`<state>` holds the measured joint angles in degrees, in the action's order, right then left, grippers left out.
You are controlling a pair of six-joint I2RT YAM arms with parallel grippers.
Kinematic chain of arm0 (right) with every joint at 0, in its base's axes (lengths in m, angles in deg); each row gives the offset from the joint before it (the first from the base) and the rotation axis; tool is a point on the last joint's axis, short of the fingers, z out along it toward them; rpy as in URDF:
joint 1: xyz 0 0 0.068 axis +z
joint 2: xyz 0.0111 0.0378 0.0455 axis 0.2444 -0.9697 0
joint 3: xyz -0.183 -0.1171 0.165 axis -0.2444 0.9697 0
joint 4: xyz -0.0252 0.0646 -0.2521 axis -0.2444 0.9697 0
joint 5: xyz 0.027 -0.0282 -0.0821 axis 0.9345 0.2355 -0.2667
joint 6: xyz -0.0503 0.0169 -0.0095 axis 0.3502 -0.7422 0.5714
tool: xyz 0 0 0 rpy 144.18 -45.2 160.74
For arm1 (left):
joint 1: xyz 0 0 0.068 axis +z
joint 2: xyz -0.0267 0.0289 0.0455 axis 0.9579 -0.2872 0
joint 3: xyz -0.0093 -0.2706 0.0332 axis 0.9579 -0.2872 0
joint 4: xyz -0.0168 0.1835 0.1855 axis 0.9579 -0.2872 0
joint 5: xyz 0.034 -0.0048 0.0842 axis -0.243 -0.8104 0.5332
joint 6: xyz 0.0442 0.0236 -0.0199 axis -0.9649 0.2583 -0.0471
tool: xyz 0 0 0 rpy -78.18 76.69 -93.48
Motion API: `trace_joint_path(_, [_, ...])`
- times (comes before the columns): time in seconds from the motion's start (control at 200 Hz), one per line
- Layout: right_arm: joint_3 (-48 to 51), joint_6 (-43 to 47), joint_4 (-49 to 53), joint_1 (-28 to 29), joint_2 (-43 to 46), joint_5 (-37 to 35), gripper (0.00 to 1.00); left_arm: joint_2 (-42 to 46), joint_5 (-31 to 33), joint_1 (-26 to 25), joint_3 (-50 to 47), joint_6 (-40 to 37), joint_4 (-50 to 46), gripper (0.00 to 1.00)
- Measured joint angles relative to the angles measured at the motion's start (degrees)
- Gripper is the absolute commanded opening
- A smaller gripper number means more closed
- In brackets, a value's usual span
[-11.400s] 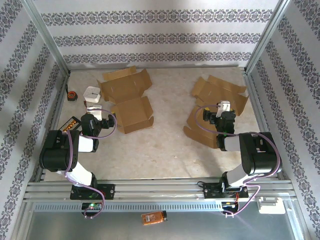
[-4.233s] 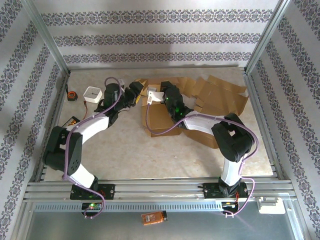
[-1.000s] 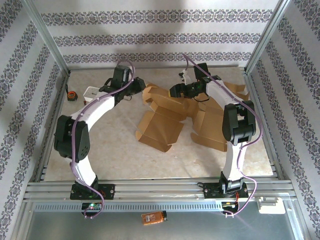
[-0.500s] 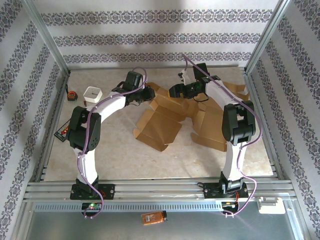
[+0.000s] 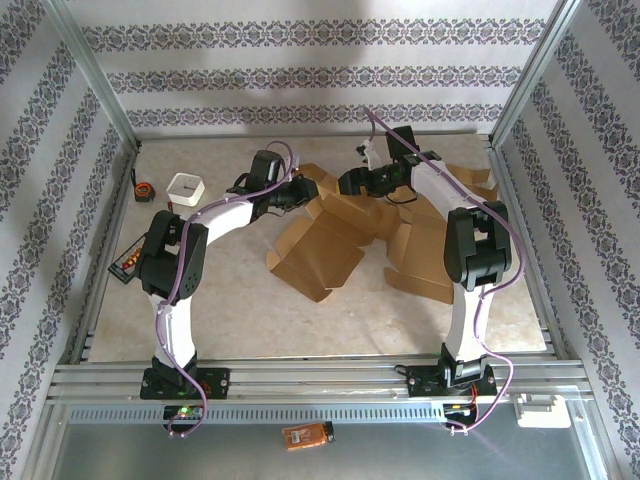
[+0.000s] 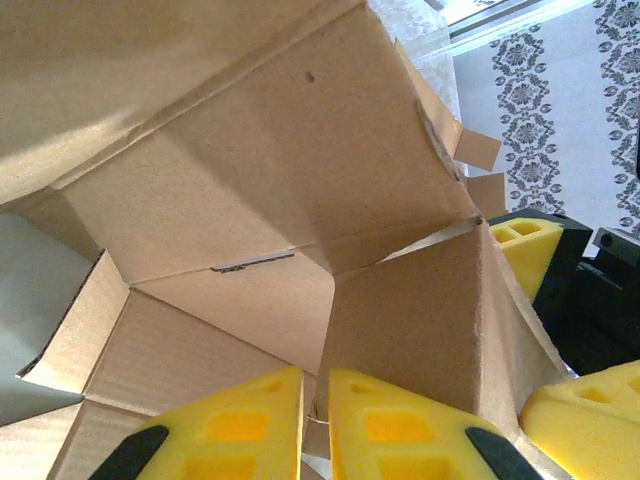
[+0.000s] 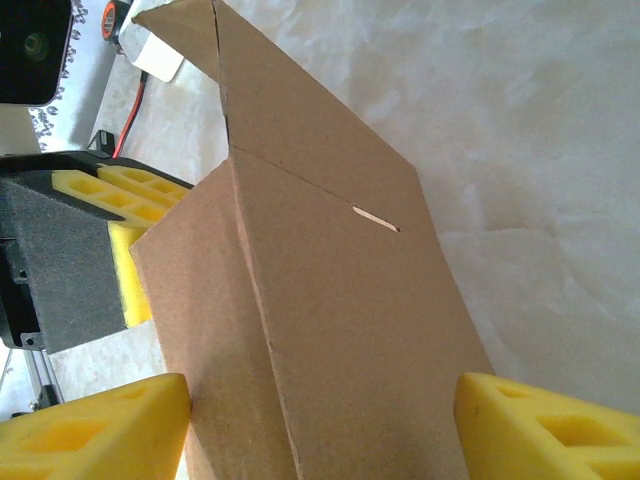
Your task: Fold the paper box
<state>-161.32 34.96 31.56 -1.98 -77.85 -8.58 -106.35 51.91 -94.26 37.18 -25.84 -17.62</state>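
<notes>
Patterned wallpaper (image 5: 300,80) in grey and white bands lines the walls around a pale, marbled worktop (image 5: 300,320). Near the back middle of the worktop sits the paper box (image 5: 322,243), a brown corrugated cardboard blank, only partly shaped. One broad panel slopes towards the camera with short flaps turned up along its edges. The far part of the box rises off the surface between the two arms.

The left arm (image 5: 215,213) reaches in from the left. In its wrist view, its yellow foam pads (image 6: 240,430) are almost together, and the lower edge of an upright flap runs down into the thin gap, but the left jaws do not pinch that flap. Above them, the inner faces of the box (image 6: 270,170) meet at creased folds, with a thin slot cut in one crease.

The right arm (image 5: 450,195) reaches in from the right. The right jaws stand wide apart, one yellow pad (image 7: 95,430) at either side of a plain outer panel of the box (image 7: 330,300). Whether the pads press on it cannot be told.

A second cardboard blank (image 5: 428,262) lies flat to the right, just beside the box. At the far left are a small white square box (image 5: 187,187), its contents not visible, and an orange and black tape measure (image 5: 146,189)
</notes>
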Motion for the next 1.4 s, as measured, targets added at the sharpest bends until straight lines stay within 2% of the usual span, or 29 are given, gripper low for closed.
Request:
trace_joint_path(0.115, [0.0,0.0,0.0,0.0,0.0,0.0,0.71,0.5,2.8,-0.1,-0.1,-3.1,-1.5,0.24])
trace_joint_path(0.32, [0.0,0.0,0.0,0.1,0.0,-0.1,0.71,6.8,11.8,-0.3,-3.4,-18.3,-5.6,0.27])
trace_joint_path(0.445, [0.0,0.0,0.0,0.1,0.0,-0.2,0.71,8.0,12.9,-0.3,-4.7,-27.8,-6.2,0.28])
trace_joint_path(0.57, [0.0,0.0,0.0,0.1,0.0,-0.2,0.71,6.4,12.0,-0.3,-4.8,-33.4,-6.9,0.31])
trace_joint_path(0.725, [0.0,0.0,0.0,0.1,0.0,-0.4,0.71,1.6,9.5,-0.4,-3.4,-35.6,-6.8,0.34])
trace_joint_path(0.934, [0.0,0.0,0.2,0.1,0.0,-0.6,0.71,-5.7,10.1,-0.4,1.0,-35.7,-7.2,0.36])
trace_joint_path(1.204, [0.0,0.1,0.2,0.5,0.0,-0.7,0.71,-8.0,9.5,-0.4,3.0,-35.0,-7.3,0.37])
trace_joint_path(1.399, [0.0,0.1,0.2,0.5,0.0,-0.7,0.71,-8.0,11.3,-0.4,3.0,-35.4,-7.3,0.45])
